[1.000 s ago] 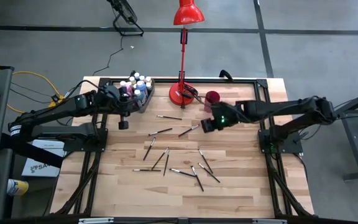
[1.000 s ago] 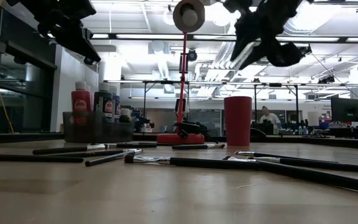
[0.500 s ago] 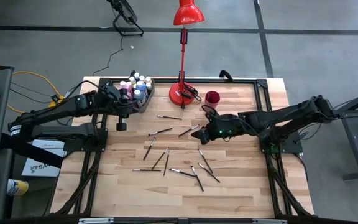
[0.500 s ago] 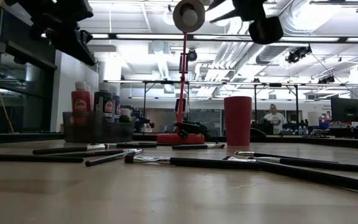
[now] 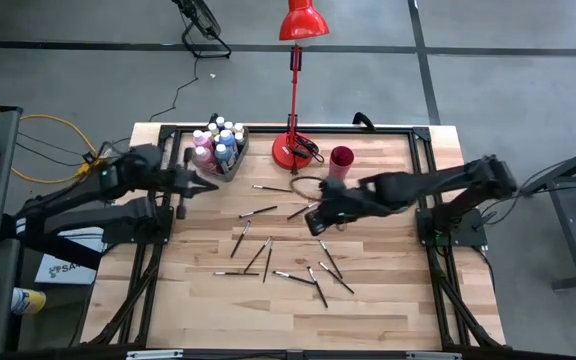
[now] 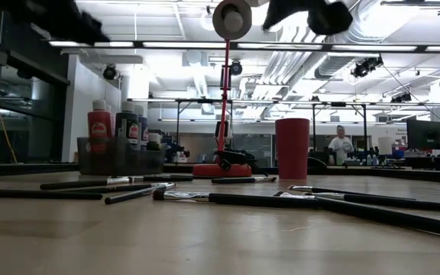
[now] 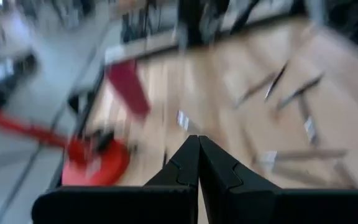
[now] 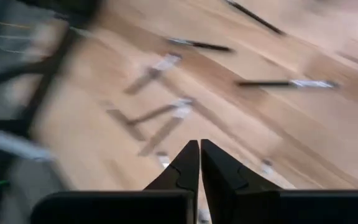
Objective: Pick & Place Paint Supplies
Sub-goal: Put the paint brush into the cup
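Several thin dark-handled paintbrushes (image 5: 265,211) lie flat and scattered on the wooden table (image 5: 388,300), also seen in the low view as long paintbrushes (image 6: 281,200). White-capped paint bottles (image 5: 216,140) stand in the translucent grey bin (image 6: 121,156) at the far left. My right gripper (image 5: 314,216) hangs shut and empty above the brushes near the table's middle; its wrist view shows my right gripper (image 8: 200,152) with brushes (image 8: 166,115) below. My left gripper (image 5: 208,185), shut and empty, points toward the table's right, on the near side of the bin; its shut tips show as my left gripper (image 7: 199,149).
A red desk lamp stands on its round base (image 5: 293,152) at the far middle, with a dark red cup (image 5: 341,157) just to its right. A black frame (image 5: 423,180) runs along the table's edges. The near part of the table holds no objects.
My right gripper has travelled from beside the cup toward the table's left and near side, over the brushes. My left gripper has stayed beside the bin and tipped up from pointing down to nearly level. No brush or bottle has moved.
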Available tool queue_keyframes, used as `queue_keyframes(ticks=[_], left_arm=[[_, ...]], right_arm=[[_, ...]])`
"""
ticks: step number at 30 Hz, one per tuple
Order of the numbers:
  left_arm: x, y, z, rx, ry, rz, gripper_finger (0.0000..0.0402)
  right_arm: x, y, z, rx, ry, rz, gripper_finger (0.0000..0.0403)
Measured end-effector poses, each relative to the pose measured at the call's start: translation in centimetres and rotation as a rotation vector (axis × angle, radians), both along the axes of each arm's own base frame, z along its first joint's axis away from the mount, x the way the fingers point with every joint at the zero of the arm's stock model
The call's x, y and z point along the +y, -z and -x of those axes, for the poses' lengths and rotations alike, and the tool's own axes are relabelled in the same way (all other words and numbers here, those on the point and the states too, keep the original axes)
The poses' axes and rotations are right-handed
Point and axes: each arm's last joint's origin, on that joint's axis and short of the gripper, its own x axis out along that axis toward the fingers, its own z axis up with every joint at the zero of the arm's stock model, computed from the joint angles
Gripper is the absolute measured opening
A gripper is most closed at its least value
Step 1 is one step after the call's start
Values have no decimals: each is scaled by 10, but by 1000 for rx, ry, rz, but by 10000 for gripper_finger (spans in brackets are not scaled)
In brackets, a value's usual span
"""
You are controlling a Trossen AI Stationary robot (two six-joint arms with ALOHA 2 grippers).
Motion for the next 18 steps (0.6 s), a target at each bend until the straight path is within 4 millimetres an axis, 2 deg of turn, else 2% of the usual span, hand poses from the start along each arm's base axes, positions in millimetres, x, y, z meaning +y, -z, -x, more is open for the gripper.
queue_keyframes(ticks=[3,7,13,18], left_arm=[[-7,-8,14,-137,20,-8,0],[-13,-13,35,-229,-38,-33,0],[-20,-8,54,-244,-58,-23,0],[-22,-1,61,-197,-60,-6,0]], right_arm=[[0,21,-14,115,32,2,4],[4,50,-30,212,-8,-1,3],[7,77,-37,340,-52,-49,4],[2,97,-42,419,-77,-107,15]])
